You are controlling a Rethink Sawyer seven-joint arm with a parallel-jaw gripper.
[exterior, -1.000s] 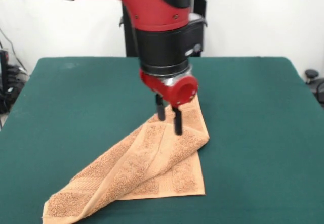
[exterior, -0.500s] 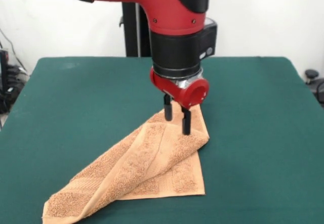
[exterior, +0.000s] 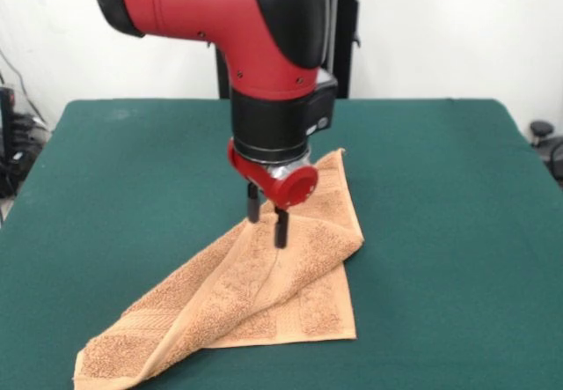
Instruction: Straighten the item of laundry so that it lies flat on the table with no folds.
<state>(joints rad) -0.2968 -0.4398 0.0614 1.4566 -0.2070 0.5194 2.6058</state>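
The item of laundry (exterior: 255, 293) is an orange-tan terry towel lying folded over itself on the green table (exterior: 440, 187). One long fold runs from the near left corner up toward the middle, and a flat layer shows beneath it on the right. My gripper (exterior: 267, 224) hangs from the red and black arm over the upper part of the fold, its two black fingers a small gap apart. The tips are still a little way above the cloth, and nothing is held between them.
Dark cables and equipment (exterior: 13, 143) sit off the table's left edge. A black knob (exterior: 541, 130) shows beyond the right edge.
The arm has swung to the left and a little nearer, carrying the gripper from the towel's upper right part to the fold's upper left part. The towel has not moved.
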